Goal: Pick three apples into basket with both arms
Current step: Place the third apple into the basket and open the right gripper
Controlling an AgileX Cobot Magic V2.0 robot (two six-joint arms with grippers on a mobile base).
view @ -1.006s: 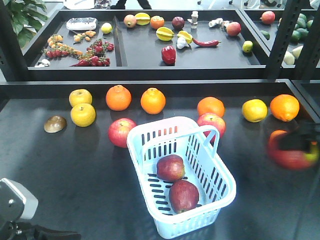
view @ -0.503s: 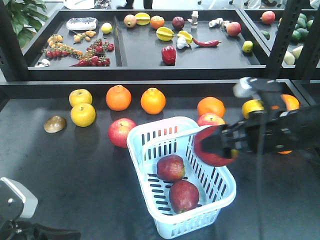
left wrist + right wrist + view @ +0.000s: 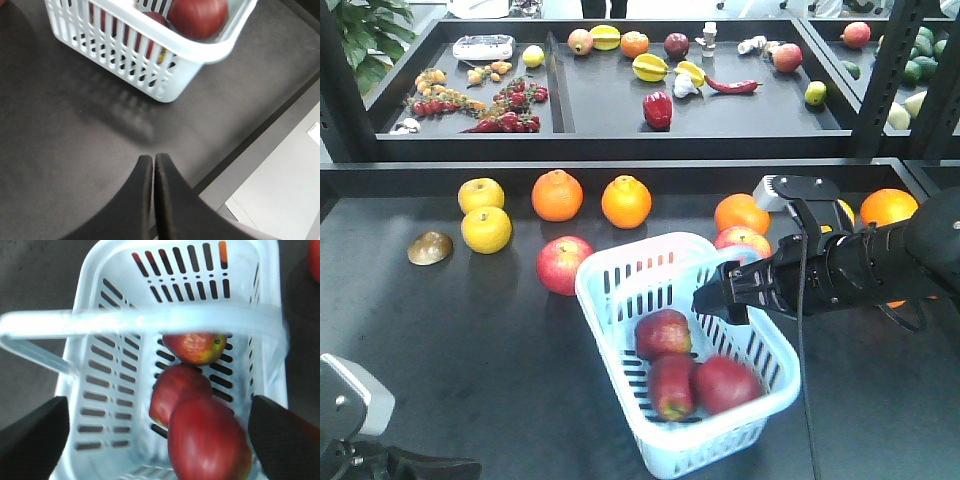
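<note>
Since half a second ago my right gripper (image 3: 157,432) has dropped the third dark red apple (image 3: 725,384) into the pale blue slotted plastic basket (image 3: 620,262), jaws wide at its three o'clock rim, left gripper (image 3: 152,172) closed, so retreating could snag the handle.

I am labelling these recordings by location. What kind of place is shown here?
Probably a mock grocery or produce display set up for robot tests. Loose oranges lie on a dark shelf, a plastic shopping basket holds apples, and a raised tray behind carries assorted fruit and vegetables.
</note>
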